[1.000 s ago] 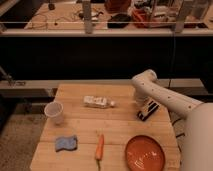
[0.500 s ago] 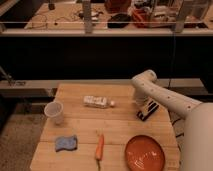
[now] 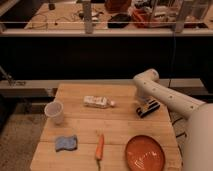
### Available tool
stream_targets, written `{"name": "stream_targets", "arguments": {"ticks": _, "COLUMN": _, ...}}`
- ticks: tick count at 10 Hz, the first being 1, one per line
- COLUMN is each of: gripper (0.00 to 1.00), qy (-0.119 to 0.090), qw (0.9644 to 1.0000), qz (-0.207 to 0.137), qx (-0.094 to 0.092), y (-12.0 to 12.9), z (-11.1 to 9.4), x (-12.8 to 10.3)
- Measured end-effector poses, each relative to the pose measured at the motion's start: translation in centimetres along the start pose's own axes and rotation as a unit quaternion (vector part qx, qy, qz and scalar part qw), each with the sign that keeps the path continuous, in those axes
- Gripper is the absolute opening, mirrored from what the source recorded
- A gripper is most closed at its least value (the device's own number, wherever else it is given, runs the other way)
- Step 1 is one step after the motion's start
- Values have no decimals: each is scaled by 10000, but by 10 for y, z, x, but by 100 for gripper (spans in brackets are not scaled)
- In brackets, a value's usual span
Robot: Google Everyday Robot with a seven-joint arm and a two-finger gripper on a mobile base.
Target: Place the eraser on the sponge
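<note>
The blue sponge (image 3: 66, 143) lies flat near the table's front left corner. My gripper (image 3: 148, 107) is low over the wooden table (image 3: 120, 122) near its right edge, far to the right of the sponge. It hangs from the white arm (image 3: 165, 95), which reaches in from the right. A dark and white shape sits at the gripper's tip. I cannot tell the eraser apart from the gripper there.
A white cup (image 3: 54, 111) stands at the left. A white bottle (image 3: 98, 102) lies on its side mid-table. An orange carrot (image 3: 100, 147) and an orange plate (image 3: 144, 153) sit near the front edge. A dark shelf and a cluttered bench run behind.
</note>
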Motion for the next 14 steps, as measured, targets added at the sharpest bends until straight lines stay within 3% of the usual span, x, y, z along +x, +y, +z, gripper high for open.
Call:
{"name": "stream_targets", "arguments": {"ticks": 5, "gripper": 80, "qy": -207, "qw": 9992, "qz": 79, "qx": -328, "y": 7, "z": 5, "x": 14}}
{"name": "stream_targets", "arguments": {"ticks": 7, "gripper": 80, "qy": -350, "qw": 9989, "qz": 150, "qx": -257, "y": 11, "z": 11, "x": 21}}
{"name": "stream_targets", "arguments": {"ticks": 8, "gripper": 80, "qy": -434, "qw": 9987, "qz": 222, "qx": -125, "y": 15, "z": 14, "x": 30}}
{"name": "stream_targets", "arguments": {"ticks": 9, "gripper": 76, "qy": -531, "qw": 9982, "qz": 280, "qx": 40, "y": 19, "z": 17, "x": 39}}
{"name": "stream_targets", "arguments": {"ticks": 11, "gripper": 60, "qy": -609, "qw": 9974, "qz": 275, "qx": 252, "y": 18, "z": 22, "x": 42}}
{"name": "stream_targets", "arguments": {"ticks": 14, "gripper": 29, "qy": -702, "qw": 9962, "qz": 213, "qx": 468, "y": 18, "z": 34, "x": 48}}
